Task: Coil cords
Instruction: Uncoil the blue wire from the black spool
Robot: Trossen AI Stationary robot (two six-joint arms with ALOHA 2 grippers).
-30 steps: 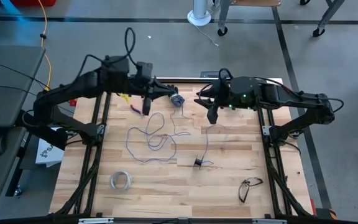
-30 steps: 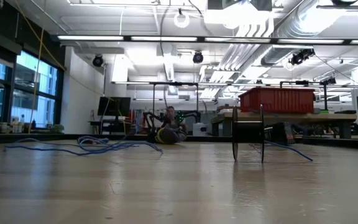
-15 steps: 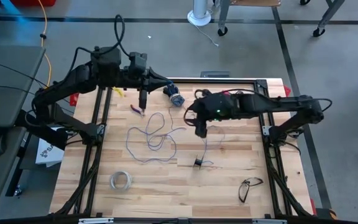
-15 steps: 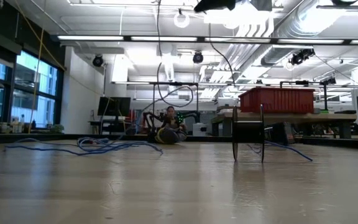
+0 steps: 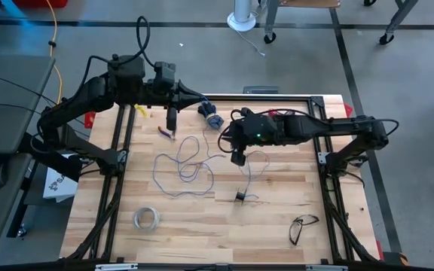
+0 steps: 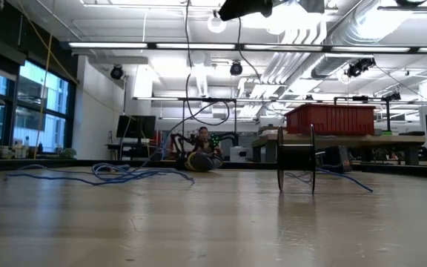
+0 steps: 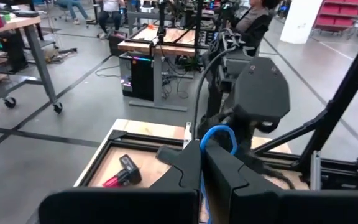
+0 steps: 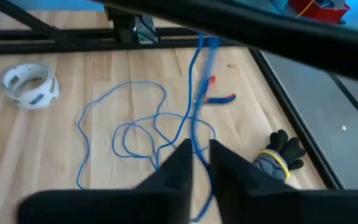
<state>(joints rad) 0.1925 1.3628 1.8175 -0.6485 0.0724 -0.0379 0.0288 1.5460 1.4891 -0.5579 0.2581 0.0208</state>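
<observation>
**Left gripper pinching the thin wire above the table, right gripper closing on it**

From above, the left gripper (image 5: 171, 119) is hanging over the far left part of the table (image 5: 277, 226), fingers together on the wire (image 5: 183, 169). The wire's loose loops are lying mid-table, just left of centre. The right gripper (image 5: 237, 157) is sitting near the table's middle, above the small dark spool (image 5: 240, 197), which is standing close to the middle. A whitish tape ring (image 5: 146, 218) is resting front left, glasses (image 5: 302, 227) front right, a glove (image 5: 212, 119) at the far edge.

At table level, the spool (image 6: 296, 159) is standing on its rims to the right, with the wire (image 6: 95, 175) sprawling in a low tangle to the left.

The left wrist camera is showing its fingers (image 7: 222, 180) pressed together, a blue loop of wire (image 7: 217, 138) poking up between them.

The right wrist camera is showing its fingers (image 8: 173, 168) nearly closed, with the wire (image 8: 194, 93) running up from the narrow gap; the tape ring (image 8: 30, 85) and glove (image 8: 277, 157) are lying beyond.
</observation>
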